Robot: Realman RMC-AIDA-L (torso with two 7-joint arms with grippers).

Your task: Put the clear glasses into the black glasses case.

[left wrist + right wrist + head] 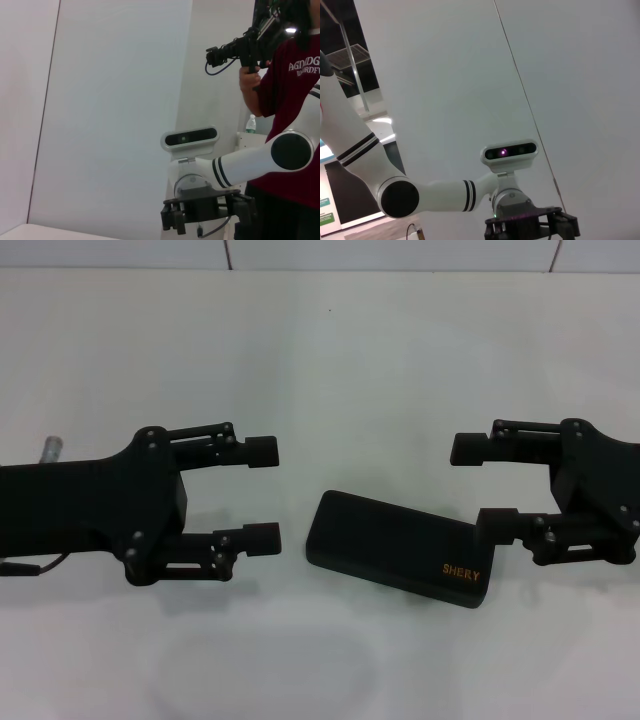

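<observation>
- So, head view: the black glasses case lies shut on the white bench, tilted a bit, with orange "SHERY" lettering at its right end.
- No clear glasses show anywhere around the case. They could be inside it already, with the lid down on them, or they could be somewhere the camera doesn't catch. A shut case fits both, so I can't call how far along this is.
- Left gripper hovers just to the left of the case, fingers spread wide apart, holding nothing and touching nothing.
- Right gripper sits at the case's right end, also spread wide and empty. Its lower finger looks right up against the case's top right corner, but I can't tell if it actually touches.
- Left wrist view: no case here. It looks off at a pale wall, the other arm and its wrist camera, plus a person in a dark red shirt holding some black gear.
- Right wrist view: same deal, wall panels, a wrist camera and the other white arm. No case, no glasses.
</observation>
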